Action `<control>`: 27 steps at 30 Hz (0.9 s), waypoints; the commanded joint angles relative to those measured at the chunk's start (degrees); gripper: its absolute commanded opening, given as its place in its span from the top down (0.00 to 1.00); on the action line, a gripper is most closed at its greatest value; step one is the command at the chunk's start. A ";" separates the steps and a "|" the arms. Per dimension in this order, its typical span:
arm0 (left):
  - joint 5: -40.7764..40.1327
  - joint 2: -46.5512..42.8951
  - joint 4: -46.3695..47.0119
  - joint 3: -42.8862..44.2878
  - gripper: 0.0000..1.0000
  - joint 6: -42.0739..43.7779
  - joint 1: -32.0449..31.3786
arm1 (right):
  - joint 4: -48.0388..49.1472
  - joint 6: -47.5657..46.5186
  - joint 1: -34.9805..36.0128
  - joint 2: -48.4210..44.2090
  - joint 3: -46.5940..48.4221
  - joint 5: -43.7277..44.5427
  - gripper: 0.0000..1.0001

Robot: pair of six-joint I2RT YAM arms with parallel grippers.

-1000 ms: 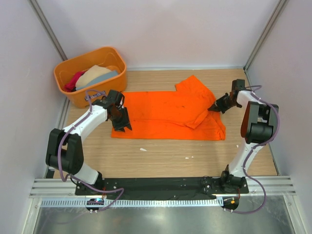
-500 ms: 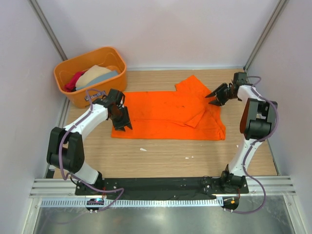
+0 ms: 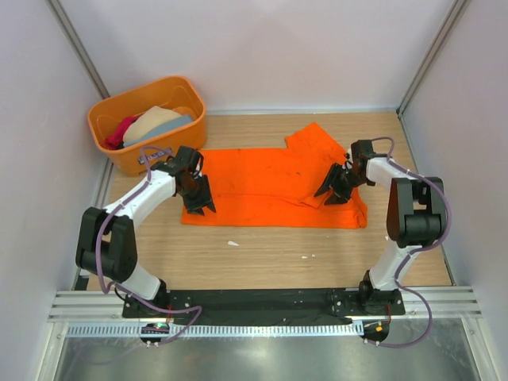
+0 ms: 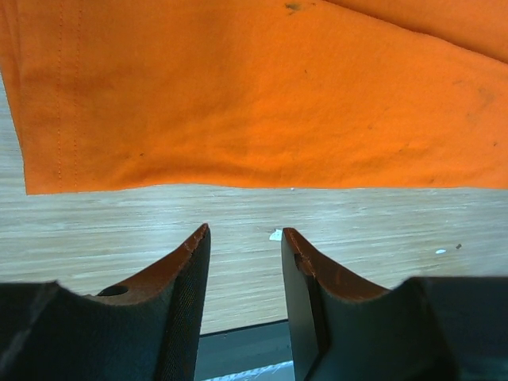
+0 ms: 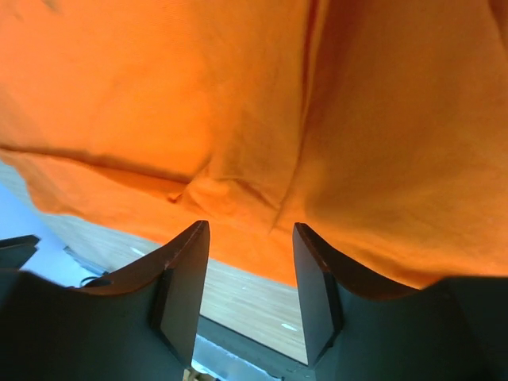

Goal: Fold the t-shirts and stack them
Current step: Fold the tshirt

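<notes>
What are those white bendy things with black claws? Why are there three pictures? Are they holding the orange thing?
The white bendy things are two robot arms, bolted to the near edge of a wooden table. Each ends in a claw with two fingers, called a gripper.

The big picture is taken from above and behind the arms. The other two come from small cameras on the wrists, so each claw's own fingers show at the bottom.

On the table lies an orange t-shirt, spread out and rumpled at its right end. At the back left stands an orange tub with more shirts inside.

The left gripper is by the t-shirt's near left corner. The right gripper is over its right end. Both are open and hold nothing.
</notes>
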 commanded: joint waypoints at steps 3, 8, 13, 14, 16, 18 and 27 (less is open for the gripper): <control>-0.16 -2.53 -0.38 -0.12 0.57 0.28 0.64 | 1.26 -2.98 -0.08 1.47 1.23 2.94 0.53; 0.19 -2.00 -1.34 -0.03 0.57 2.12 5.47 | 0.73 -3.77 -0.08 2.62 2.02 3.73 0.54; 0.37 -1.48 -2.22 0.14 0.57 3.97 11.88 | -0.41 -5.09 -0.25 3.49 4.12 6.19 0.54; 0.37 -1.39 -2.31 0.23 0.58 4.58 12.76 | -0.76 -5.09 -0.34 3.58 4.56 6.72 0.54; 0.37 -0.69 -2.49 0.67 0.58 4.94 14.61 | -0.59 -4.57 -0.95 3.67 5.88 7.42 0.54; 0.54 0.10 -2.40 1.28 0.58 5.64 15.05 | -0.59 -4.04 -1.48 4.37 7.90 8.22 0.53; -0.24 8.27 -1.34 8.05 0.63 5.55 15.23 | -2.70 -2.89 -2.71 11.40 18.80 10.76 0.52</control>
